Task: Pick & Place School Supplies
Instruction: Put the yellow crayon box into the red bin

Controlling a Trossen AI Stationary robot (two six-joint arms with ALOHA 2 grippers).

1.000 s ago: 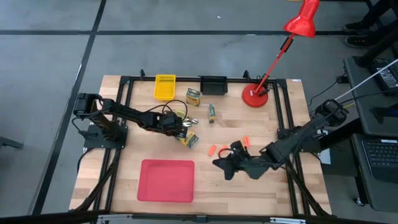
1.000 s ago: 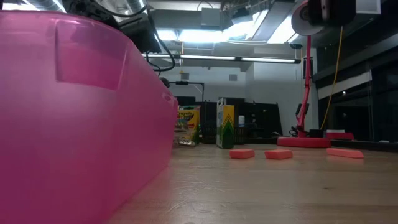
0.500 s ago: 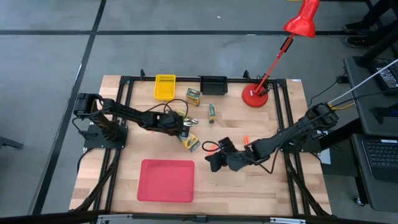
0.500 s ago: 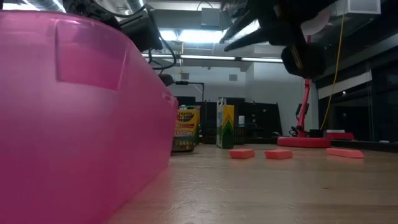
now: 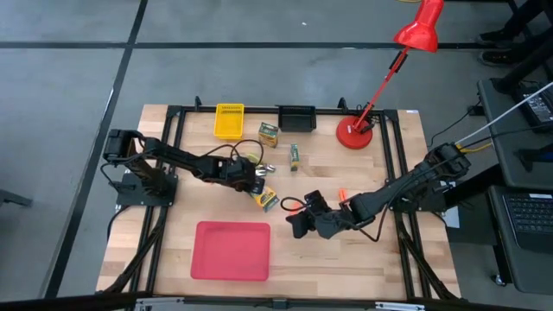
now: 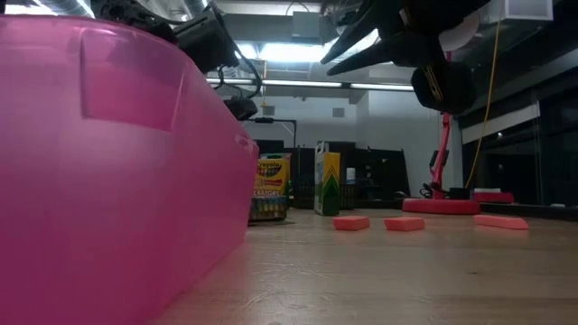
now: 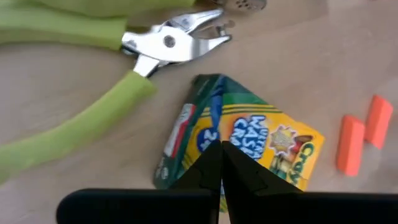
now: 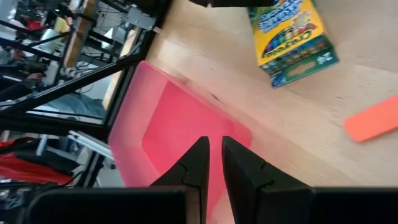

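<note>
The high view looks straight down on the whole surface. The low view sits at surface height, very close to the red tray, facing the room. The 2 wrist views look down closely; both show the crayon box.

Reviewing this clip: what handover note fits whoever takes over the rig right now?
Left gripper: shut and empty, just above the lying crayon box, beside the green-handled tool.
Right gripper: near the red tray, by its right edge.
Two more crayon boxes and the orange pieces lie on the table.
Done: nothing in the tray.
Left: all the supplies.
</note>
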